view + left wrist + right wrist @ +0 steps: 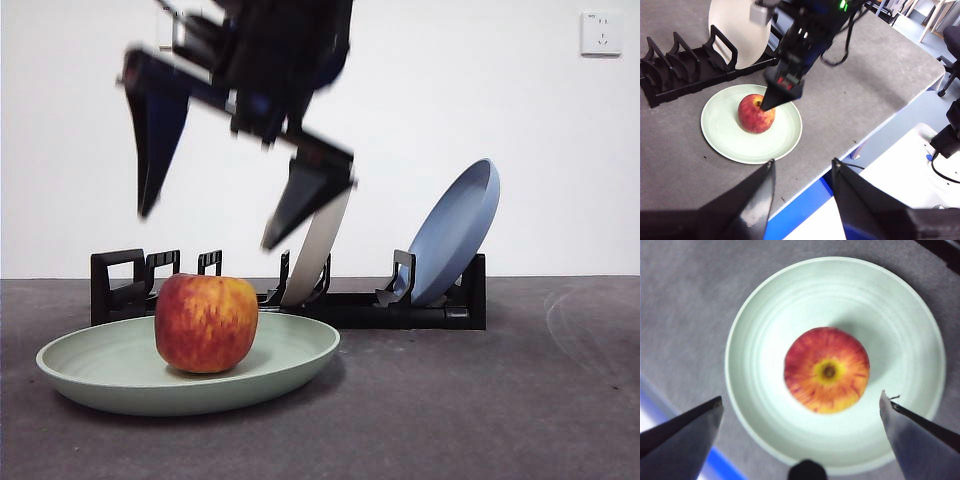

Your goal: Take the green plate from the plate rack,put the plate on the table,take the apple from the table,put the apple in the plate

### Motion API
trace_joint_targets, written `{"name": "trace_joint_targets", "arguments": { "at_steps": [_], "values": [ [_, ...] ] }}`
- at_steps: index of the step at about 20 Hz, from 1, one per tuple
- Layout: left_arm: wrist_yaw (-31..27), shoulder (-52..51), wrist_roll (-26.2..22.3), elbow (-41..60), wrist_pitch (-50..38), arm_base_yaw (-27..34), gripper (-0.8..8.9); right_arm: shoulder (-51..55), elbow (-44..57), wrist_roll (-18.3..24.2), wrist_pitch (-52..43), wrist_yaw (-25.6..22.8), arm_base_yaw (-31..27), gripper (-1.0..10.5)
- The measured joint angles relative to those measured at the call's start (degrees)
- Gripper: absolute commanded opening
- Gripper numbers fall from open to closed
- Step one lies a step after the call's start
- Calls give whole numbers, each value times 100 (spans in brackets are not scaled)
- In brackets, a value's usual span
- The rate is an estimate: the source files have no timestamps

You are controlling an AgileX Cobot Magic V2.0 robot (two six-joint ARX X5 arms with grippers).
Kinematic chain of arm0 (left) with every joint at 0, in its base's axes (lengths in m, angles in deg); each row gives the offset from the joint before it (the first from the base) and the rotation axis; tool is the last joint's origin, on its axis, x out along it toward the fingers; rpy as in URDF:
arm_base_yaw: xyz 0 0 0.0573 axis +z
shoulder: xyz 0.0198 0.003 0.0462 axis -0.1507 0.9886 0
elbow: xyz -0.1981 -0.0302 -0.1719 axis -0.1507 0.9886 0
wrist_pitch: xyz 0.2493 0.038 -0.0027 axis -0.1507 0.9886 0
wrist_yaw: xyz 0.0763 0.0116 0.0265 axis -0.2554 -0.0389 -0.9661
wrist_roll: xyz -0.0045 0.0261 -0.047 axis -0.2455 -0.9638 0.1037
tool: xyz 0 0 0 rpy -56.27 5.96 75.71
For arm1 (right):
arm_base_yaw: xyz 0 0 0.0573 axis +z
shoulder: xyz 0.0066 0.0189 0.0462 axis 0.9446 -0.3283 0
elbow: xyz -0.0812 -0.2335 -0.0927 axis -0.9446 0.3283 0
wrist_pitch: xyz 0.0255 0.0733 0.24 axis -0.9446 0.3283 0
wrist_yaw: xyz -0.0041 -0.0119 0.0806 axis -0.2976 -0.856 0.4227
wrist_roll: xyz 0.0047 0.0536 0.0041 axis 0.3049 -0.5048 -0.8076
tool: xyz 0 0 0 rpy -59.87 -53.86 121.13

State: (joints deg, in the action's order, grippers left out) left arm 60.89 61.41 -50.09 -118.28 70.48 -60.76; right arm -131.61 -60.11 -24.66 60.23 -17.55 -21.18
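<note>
No writing or labels can be read. On the dark grey table (520, 400), the green plate (90, 375) lies flat at the left with the red apple (206, 322) resting in it. Above the apple hangs the right gripper (205, 225), jaws spread wide and empty. Behind stands the black plate rack (440, 305), holding 1 cream plate (315, 255) and 1 blue plate (455, 230). A white wall socket (601, 33) sits far right. The left gripper (802, 170) waits apart, released.

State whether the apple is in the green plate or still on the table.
In the plate: the apple sits upright at the green plate's centre, right gripper open above it.
</note>
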Motion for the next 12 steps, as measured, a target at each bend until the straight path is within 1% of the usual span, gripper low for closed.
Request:
{"name": "trace_joint_targets", "arguments": {
  "at_steps": [4,6,12],
  "values": [
    [0,22,0,0,-9,0,188,7,-782,407,1113,0,0,534],
    [0,59,0,0,-87,0,188,63,-1012,566,1515,0,0,535],
    [-35,243,-26,0,-529,0,188,758,-1097,809,2247,-4,0,533]
  ]
}}
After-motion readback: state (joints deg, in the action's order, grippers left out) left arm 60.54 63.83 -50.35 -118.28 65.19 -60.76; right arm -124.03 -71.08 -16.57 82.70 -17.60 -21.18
